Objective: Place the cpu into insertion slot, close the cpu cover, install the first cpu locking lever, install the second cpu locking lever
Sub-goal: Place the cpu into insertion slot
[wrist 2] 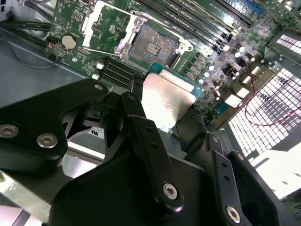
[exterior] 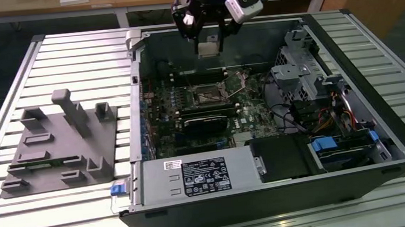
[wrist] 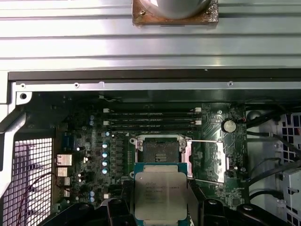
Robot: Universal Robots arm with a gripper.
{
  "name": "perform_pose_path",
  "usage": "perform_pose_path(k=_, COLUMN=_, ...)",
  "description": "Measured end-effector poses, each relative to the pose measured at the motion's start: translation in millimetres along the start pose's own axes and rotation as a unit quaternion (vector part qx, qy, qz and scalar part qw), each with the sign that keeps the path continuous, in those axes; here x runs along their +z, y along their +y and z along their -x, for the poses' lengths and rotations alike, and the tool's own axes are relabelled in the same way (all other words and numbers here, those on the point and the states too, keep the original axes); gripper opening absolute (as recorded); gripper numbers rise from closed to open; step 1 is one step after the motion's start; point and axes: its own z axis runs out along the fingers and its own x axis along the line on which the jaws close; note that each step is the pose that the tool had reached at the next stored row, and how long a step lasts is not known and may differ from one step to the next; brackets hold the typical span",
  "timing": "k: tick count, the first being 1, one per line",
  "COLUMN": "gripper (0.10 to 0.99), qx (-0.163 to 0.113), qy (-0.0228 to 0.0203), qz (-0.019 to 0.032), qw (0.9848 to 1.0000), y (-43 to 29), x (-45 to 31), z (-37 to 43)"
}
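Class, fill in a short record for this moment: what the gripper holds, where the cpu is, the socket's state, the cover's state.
gripper: shut on the cpu, above the open computer case
cpu: held in the air over the board, not yet seated
insertion slot: empty and uncovered
cpu cover: swung open, lying beside the slot

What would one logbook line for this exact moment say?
gripper: shut on cpu | cpu: held aloft, not seated | insertion slot: empty | cpu cover: open
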Motion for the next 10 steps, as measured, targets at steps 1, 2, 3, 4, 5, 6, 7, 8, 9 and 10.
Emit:
perform_pose_path(k=1, gripper=0.533, qx=0.000, qy=0.0000, qz=0.0000, qw=1.0000, y=-0.1, x=0.5, z=0.0)
perform_pose_path(k=2, gripper=0.533, qx=0.000, qy=0.0000, qz=0.0000, qw=1.0000, y=-0.1, x=1.1, z=0.0)
perform_pose_path(k=3, gripper=0.533, qx=0.000, qy=0.0000, qz=0.0000, qw=1.0000, y=-0.1, x=1.6, z=0.0)
perform_pose_path(k=4, gripper=0.533, qx=0.000, qy=0.0000, qz=0.0000, qw=1.0000, y=-0.2, x=2.1, z=0.0)
perform_pose_path(k=5, gripper=0.533, qx=0.000, qy=0.0000, qz=0.0000, qw=1.0000, y=-0.2, x=2.6, z=0.0)
perform_pose_path(k=6, gripper=0.533, qx=0.000, qy=0.0000, qz=0.0000, qw=1.0000, y=-0.3, x=3.0, z=0.1)
perform_pose_path(k=7, gripper=0.533, qx=0.000, qy=0.0000, qz=0.0000, qw=1.0000, y=-0.3, x=3.5, z=0.1)
perform_pose_path(k=8, gripper=0.533, qx=0.000, qy=0.0000, qz=0.0000, qw=1.0000, y=-0.4, x=3.9, z=0.1)
perform_pose_path(k=9, gripper=0.533, qx=0.000, qy=0.0000, qz=0.0000, qw=1.0000, y=-0.4, x=4.4, z=0.1)
perform_pose_path(k=10, gripper=0.533, qx=0.000, qy=0.0000, qz=0.0000, qw=1.0000, y=-0.5, x=4.9, z=0.1)
